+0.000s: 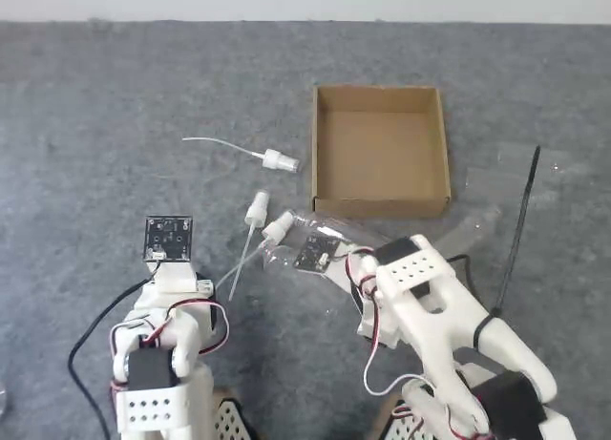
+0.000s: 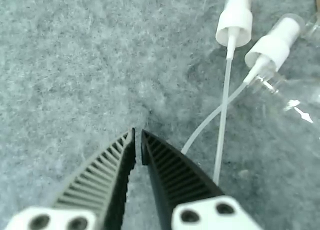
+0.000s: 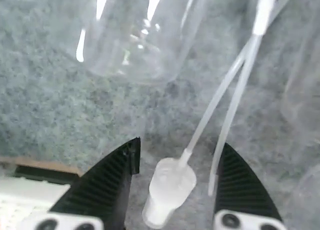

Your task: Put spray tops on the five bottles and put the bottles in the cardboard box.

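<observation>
The open cardboard box (image 1: 382, 149) sits at the back of the grey carpet. Three white spray tops with long tubes lie in front of it: one (image 1: 280, 160) by the box's left wall, two (image 1: 257, 209) (image 1: 277, 228) nearer me. Clear bottles (image 1: 329, 238) lie beside them. My left gripper (image 2: 138, 135) is shut and empty, low over bare carpet short of two spray tops (image 2: 235, 23) (image 2: 272, 43). My right gripper (image 3: 177, 152) is open, with a pale spray top (image 3: 167, 190) and its tubes lying between the fingers, and a clear bottle (image 3: 145, 35) beyond.
A black cable tie (image 1: 520, 225) and clear bottles lie right of the box. Another clear bottle (image 1: 473, 228) rests near the box's front right corner. Bare carpet stretches to the left and at the back.
</observation>
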### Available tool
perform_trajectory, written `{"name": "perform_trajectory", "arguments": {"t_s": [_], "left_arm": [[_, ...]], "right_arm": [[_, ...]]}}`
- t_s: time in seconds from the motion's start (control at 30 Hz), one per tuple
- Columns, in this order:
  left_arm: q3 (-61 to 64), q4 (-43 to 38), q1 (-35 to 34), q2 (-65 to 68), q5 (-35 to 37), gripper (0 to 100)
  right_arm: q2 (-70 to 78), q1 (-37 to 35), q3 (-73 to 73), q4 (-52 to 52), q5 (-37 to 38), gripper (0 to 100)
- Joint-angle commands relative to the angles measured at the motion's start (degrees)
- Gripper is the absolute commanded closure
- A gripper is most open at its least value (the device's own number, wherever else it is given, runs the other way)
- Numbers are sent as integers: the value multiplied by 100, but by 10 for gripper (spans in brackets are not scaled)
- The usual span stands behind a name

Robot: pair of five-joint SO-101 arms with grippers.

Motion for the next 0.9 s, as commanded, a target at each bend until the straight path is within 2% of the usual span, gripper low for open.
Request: {"name": "perform_trajectory", "arguments": {"t_s": [0.0, 0.17, 0.4, 0.7, 0.87], "left_arm": [[-40, -18, -18, -88, 44, 988], [-40, -18, -18, -88, 44, 988], [-40, -18, -18, -88, 44, 988], [-40, -18, -18, -88, 44, 988], [-40, -18, -18, -88, 44, 988]], "right_arm": [[-259, 75, 0, -145, 88, 854], [-268, 75, -9, -180, 105, 996], [-312, 110, -290, -66, 97, 993], [-259, 690, -2110, 945, 88, 993], [-259, 743, -2558, 1138, 88, 993]]}}
